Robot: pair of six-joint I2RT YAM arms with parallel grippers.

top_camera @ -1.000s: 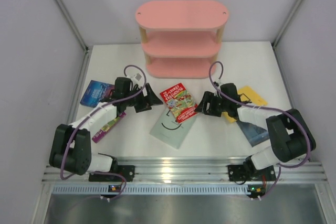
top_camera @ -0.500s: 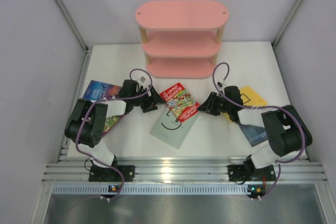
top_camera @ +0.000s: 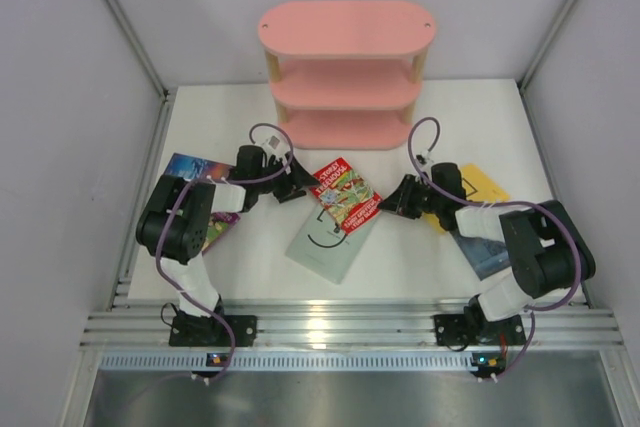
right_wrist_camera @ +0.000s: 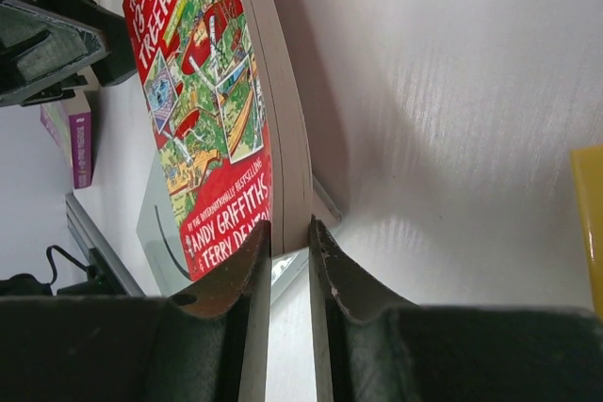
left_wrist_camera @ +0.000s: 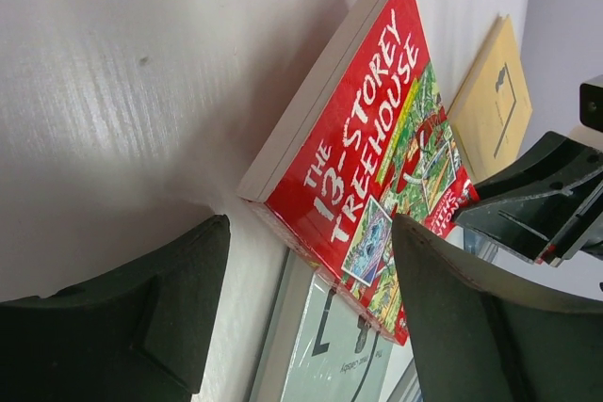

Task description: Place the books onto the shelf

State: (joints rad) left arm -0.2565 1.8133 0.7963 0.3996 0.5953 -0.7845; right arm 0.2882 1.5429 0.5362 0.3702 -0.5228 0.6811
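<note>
**Overhead and wrist views of the white table [top_camera: 405, 267].** A small pink three-tier shelf with oval boards and light wooden posts [top_camera: 346, 27] stands at the far edge. All six books lie on the table in front of it.

The red illustrated paperback [top_camera: 345, 194] is near the centre, close to the shelf but apart from it. Its near end rests on a pale grey-green paperback [top_camera: 322, 245].

The right pincer [right_wrist_camera: 290, 233] is clamped on the red illustrated paperback at a corner of its page side. One finger is on the cover and the other is under the book.

The left pincer [top_camera: 300, 187] sits low at the opposite side with its jaws wide apart. Its dark fingers [left_wrist_camera: 141, 317] stand clear of the book, whose corner lies just ahead of the gap between them.

To the right, a plain yellow paperback [top_camera: 487, 182] lies flat, partly covered by the right arm. A dark navy paperback [top_camera: 485, 255] lies just nearer, beside that arm.

To the left, a blue paperback with an orange glow [top_camera: 183, 175] lies near the table's edge. A purple paperback [top_camera: 212, 235] lies close by, largely hidden under the left arm.
</note>
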